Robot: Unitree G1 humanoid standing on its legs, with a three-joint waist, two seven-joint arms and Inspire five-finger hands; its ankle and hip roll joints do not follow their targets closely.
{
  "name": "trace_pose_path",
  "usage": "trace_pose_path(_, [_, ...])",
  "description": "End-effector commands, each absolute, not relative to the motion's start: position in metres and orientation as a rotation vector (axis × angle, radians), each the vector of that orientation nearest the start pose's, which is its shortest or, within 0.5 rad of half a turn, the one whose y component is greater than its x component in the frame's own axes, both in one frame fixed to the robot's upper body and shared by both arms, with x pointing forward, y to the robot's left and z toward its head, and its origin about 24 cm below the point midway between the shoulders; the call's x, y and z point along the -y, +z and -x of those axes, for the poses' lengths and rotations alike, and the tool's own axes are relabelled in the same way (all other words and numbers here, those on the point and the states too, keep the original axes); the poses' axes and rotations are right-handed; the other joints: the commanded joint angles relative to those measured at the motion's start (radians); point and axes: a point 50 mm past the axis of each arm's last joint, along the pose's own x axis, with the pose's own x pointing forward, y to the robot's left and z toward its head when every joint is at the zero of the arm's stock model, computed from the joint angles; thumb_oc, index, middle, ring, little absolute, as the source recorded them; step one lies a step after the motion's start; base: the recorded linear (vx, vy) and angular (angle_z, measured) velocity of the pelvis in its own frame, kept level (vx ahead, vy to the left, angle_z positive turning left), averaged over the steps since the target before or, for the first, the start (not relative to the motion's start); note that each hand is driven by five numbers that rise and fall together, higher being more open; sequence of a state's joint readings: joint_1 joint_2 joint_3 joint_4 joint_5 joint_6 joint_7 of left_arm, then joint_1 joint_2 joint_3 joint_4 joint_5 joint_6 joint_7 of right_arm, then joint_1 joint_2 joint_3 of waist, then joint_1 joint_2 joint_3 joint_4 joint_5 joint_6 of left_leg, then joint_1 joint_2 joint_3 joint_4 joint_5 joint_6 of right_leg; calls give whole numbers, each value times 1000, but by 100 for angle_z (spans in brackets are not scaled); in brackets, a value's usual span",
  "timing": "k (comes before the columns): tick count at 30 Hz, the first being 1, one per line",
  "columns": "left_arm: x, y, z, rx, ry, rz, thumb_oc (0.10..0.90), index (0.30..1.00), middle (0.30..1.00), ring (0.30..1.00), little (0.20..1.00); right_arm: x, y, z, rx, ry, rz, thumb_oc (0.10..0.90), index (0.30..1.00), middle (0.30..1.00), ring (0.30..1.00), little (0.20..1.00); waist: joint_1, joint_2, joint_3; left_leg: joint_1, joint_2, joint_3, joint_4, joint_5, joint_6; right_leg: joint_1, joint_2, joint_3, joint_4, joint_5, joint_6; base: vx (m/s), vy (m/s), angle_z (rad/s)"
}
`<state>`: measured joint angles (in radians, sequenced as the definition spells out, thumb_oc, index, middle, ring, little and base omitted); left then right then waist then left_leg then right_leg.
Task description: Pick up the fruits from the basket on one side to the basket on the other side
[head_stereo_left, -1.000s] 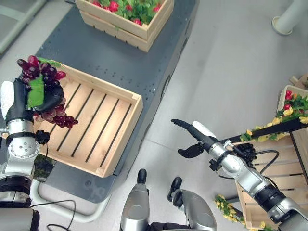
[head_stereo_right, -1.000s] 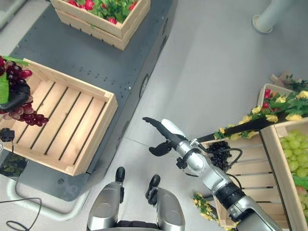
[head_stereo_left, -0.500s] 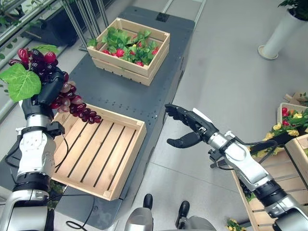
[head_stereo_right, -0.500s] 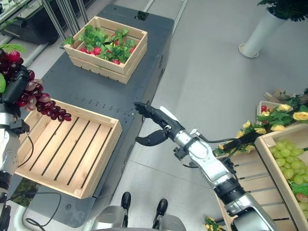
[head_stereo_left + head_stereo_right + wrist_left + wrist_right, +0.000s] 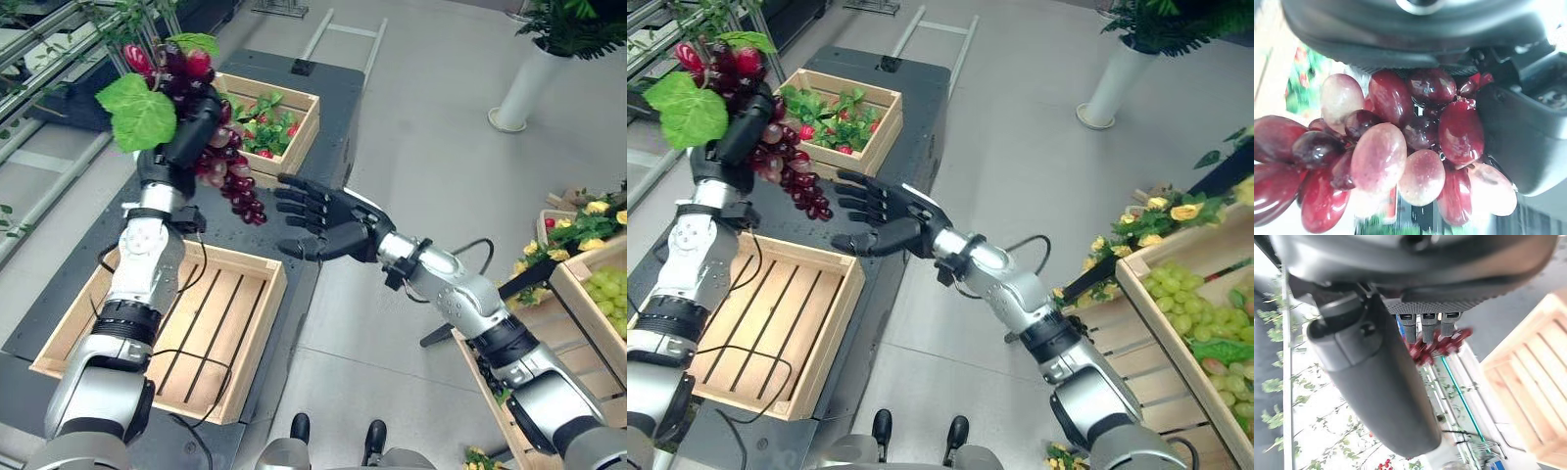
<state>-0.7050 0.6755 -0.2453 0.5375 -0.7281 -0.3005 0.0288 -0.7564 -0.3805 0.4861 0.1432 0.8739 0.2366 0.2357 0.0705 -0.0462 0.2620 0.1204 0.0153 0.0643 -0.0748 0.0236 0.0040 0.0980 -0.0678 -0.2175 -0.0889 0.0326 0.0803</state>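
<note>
My left hand [image 5: 184, 137] is raised high and shut on a bunch of red grapes [image 5: 223, 171] with a big green leaf [image 5: 140, 110]; the bunch hangs down to the right of the hand. Up close, the red grapes [image 5: 1400, 152] lie against the left hand's palm [image 5: 1415, 34]. My right hand [image 5: 328, 217] is open, fingers spread, just right of and slightly below the hanging bunch, not touching it. Below them sits an empty wooden crate [image 5: 167, 328] on a dark cart [image 5: 348, 108]. At the right, a wooden crate [image 5: 1205, 343] holds green grapes [image 5: 1190, 299].
A second wooden crate [image 5: 266, 122] with leaves and red fruit stands at the far end of the cart. Yellow and red flowers [image 5: 588, 220] lie by the right crates. A white planter [image 5: 522, 83] stands on the floor at the back right.
The camera has tilted up. My left hand has lifted the red grapes higher and carried them rightward. My right hand has reached left toward the bunch.
</note>
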Motion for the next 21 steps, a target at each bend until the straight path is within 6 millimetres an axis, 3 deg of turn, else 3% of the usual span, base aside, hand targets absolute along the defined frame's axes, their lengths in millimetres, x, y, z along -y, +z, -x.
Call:
trace_pose_path(1, [-221,250,-368,616,-56,-82,400,300,300,300,300,43,192,-335,120,859,-232,800,900,900,900,900,-6,39,-228,-39,-66,-24,-13,-50,-7,3,26,-12,2,-28,-24,23,-14,-21])
trace_pose_path(6, [-201,250,-373,613,-110,-110,400,300,300,300,300,45,202,-344,145,763,-183,800,900,900,900,900,-18,36,-232,-31,-64,-13,-13,-55,-5,7,30,-2,2,-30,-29,1,-3,-7])
trace_pose_path(8, [-183,249,-376,608,-154,-126,400,300,300,300,300,42,209,-350,145,725,-171,800,900,900,900,900,-25,37,-235,-23,-62,-4,-13,-58,-5,10,32,5,2,-30,-32,0,0,0])
trace_pose_path(12, [-172,248,-379,600,-198,-133,400,300,300,300,300,41,213,-354,140,711,-146,800,900,900,900,900,-31,36,-237,-20,-62,3,-13,-59,-5,11,34,10,2,-31,-32,-6,6,-2])
trace_pose_path(21, [-145,255,-378,639,-291,-118,400,300,300,300,300,44,208,-366,92,609,-95,800,900,900,900,900,-34,35,-248,-15,-60,16,-13,-57,-7,15,32,8,2,-31,-33,0,0,0])
